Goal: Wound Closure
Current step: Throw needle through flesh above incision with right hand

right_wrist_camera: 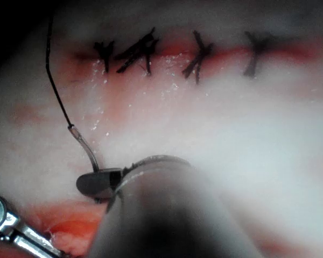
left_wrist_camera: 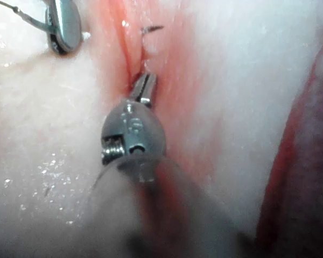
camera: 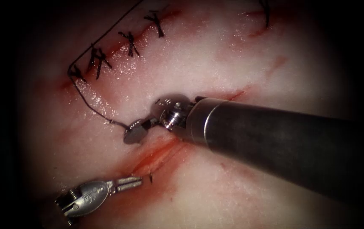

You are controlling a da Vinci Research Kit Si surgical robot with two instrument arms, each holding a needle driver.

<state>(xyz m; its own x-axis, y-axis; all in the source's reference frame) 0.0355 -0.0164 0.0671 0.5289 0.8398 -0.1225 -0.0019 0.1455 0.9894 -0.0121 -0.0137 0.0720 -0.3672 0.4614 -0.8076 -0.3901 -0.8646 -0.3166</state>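
the right tool (camera: 137, 132) comes in from the right on its thick dark shaft and has its jaws clamped on the needle (right_wrist_camera: 86, 152), close to the tail end where the thread (camera: 89, 101) joins it. in the right wrist view the needle curves down from that join into the closed jaws; how far the rest of the curve runs is hidden behind the tool. a small dark tip (camera: 150, 179) stands out of the tissue (camera: 233, 63) on the right edge of the open cut (camera: 156, 154), which i take to be the needle's point come through, though the link under the surface cannot be seen.

the left tool (camera: 134, 182) lies low on the left, its jaws together and holding nothing, tips aimed along the cut and just beside that dark tip (left_wrist_camera: 151, 28). of the two tools it is clearly the nearer to the tip; the tip lies straight ahead of its jaws.

the thread runs from the needle's tail up and left to the end of the stitched cut (camera: 122, 44), where dark knots (right_wrist_camera: 196, 56) sit in a row, then loops away out of sight. red fluid (camera: 165, 146) pools in the open cut.
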